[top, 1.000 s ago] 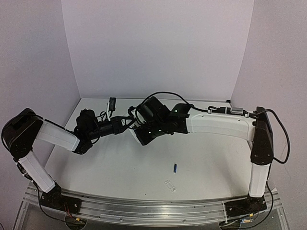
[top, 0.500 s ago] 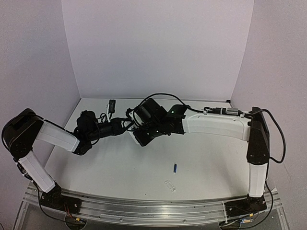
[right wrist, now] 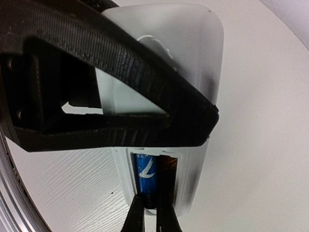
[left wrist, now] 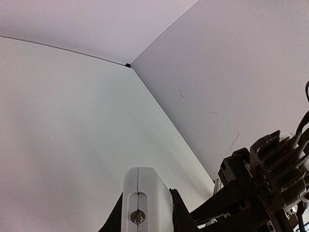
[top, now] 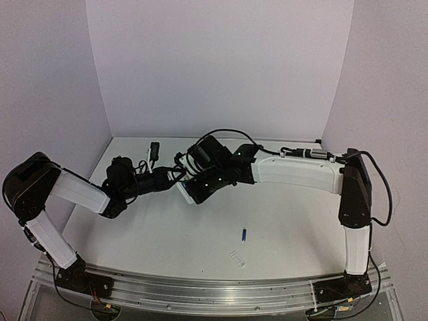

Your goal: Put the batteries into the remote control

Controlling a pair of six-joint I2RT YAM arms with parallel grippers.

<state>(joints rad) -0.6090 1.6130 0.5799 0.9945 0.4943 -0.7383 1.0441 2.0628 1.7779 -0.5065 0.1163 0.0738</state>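
My left gripper (top: 178, 176) is shut on the white remote control (right wrist: 164, 63), held above the table's middle. In the left wrist view the remote's end (left wrist: 146, 193) stands edge-on between the black fingers (left wrist: 176, 212). Looking from the right wrist, the open battery compartment holds one blue battery (right wrist: 146, 175), and the slot beside it is dark. My right gripper (right wrist: 150, 215) is shut, its tips against that battery's near end. A second blue battery (top: 244, 234) lies on the table.
A small clear cover piece (top: 237, 259) lies near the front edge, just below the loose battery. A small black object (top: 154, 148) sits at the back right. The lilac walls close in the white table (top: 301, 227) on three sides.
The right arm has reached a little further left, its elbow shifting leftward. Both grippers, meeting at the remote, have drifted slightly left. The loose battery and cover have not moved.
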